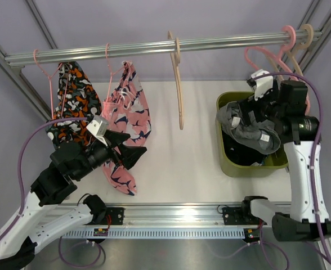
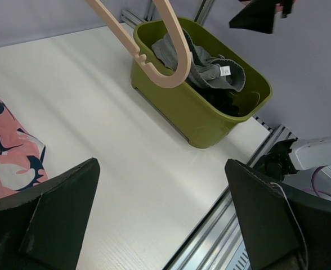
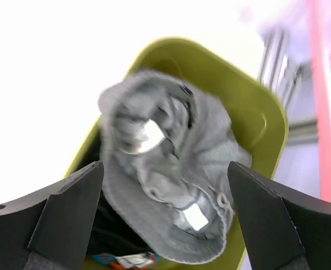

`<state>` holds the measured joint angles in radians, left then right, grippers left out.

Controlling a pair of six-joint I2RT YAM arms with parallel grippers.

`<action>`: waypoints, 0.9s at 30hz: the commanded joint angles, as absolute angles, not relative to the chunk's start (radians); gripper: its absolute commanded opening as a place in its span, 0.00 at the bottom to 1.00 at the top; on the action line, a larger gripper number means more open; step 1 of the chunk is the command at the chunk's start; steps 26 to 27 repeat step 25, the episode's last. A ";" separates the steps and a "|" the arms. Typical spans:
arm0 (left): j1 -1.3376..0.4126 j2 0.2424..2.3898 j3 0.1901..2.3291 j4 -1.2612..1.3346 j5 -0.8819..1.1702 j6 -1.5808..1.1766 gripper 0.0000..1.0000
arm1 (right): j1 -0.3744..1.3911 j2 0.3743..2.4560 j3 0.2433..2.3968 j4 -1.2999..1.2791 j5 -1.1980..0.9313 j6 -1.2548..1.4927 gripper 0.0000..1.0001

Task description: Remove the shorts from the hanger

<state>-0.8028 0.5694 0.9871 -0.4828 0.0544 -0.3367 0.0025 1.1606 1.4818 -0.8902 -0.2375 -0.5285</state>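
A blue-orange-white patterned pair of shorts (image 1: pixel 71 108) hangs on a pink hanger (image 1: pixel 46 70) at the rail's left end. A pink patterned pair (image 1: pixel 129 121) hangs on the second pink hanger beside it and also shows in the left wrist view (image 2: pixel 8 163). My left gripper (image 1: pixel 133 158) is open and empty in front of the pink pair, high over the table (image 2: pixel 162 225). A grey pair (image 1: pixel 255 132) lies on top of a black pair (image 3: pixel 106 225) in the green bin (image 1: pixel 228 163). My right gripper (image 1: pixel 245 115) is open and empty just above the grey pair (image 3: pixel 177 185).
An empty beige hanger (image 1: pixel 178 79) hangs mid-rail and shows in the left wrist view (image 2: pixel 168 53). Empty pink and beige hangers (image 1: pixel 292 42) hang at the rail's right end. The rail (image 1: pixel 154 49) spans the back. A blue-orange scrap (image 3: pixel 126 261) peeks from the bin.
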 commanded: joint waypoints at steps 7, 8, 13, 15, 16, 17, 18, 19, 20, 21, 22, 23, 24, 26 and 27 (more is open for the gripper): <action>-0.801 0.595 1.006 -0.443 0.026 -0.328 0.99 | 0.008 0.839 1.421 -0.740 -0.338 -0.240 0.99; -0.801 0.595 1.006 -0.446 0.025 -0.331 0.99 | 0.008 0.815 1.408 -0.718 -0.334 -0.198 1.00; -0.802 0.589 1.000 -0.451 0.029 -0.341 0.99 | 0.008 0.778 1.381 -0.773 -0.263 -0.085 1.00; -0.801 0.586 0.997 -0.449 0.029 -0.345 0.99 | 0.008 0.769 1.359 -0.791 -0.223 -0.038 1.00; -0.801 0.584 0.996 -0.451 0.032 -0.347 0.99 | 0.008 0.765 1.353 -0.798 -0.200 -0.029 1.00; -0.801 0.583 0.996 -0.449 0.032 -0.348 0.99 | 0.008 0.762 1.347 -0.808 -0.187 -0.022 1.00; -0.802 0.583 0.996 -0.451 0.034 -0.350 0.99 | 0.008 0.753 1.338 -0.811 -0.180 -0.015 0.99; -0.801 0.580 0.996 -0.451 0.035 -0.350 0.99 | 0.008 0.747 1.333 -0.813 -0.164 -0.011 0.99; -0.801 0.580 0.996 -0.453 0.035 -0.350 0.99 | 0.008 0.742 1.332 -0.816 -0.160 -0.011 0.99; -0.801 0.580 0.997 -0.453 0.035 -0.348 0.99 | 0.008 0.732 1.327 -0.818 -0.152 -0.011 1.00; -0.802 0.578 0.997 -0.456 0.035 -0.348 0.99 | 0.008 0.726 1.325 -0.819 -0.152 -0.024 0.99; -0.801 0.578 0.996 -0.456 0.035 -0.348 0.99 | 0.008 0.721 1.322 -0.821 -0.161 -0.035 0.99; -0.801 0.578 0.994 -0.457 0.035 -0.348 0.99 | 0.008 0.701 1.307 -0.815 -0.172 -0.046 1.00; -0.801 0.578 0.993 -0.457 0.035 -0.348 0.99 | 0.008 0.686 1.295 -0.802 -0.192 -0.063 1.00; -0.801 0.578 0.993 -0.457 0.035 -0.348 0.99 | 0.008 0.686 1.295 -0.802 -0.192 -0.063 1.00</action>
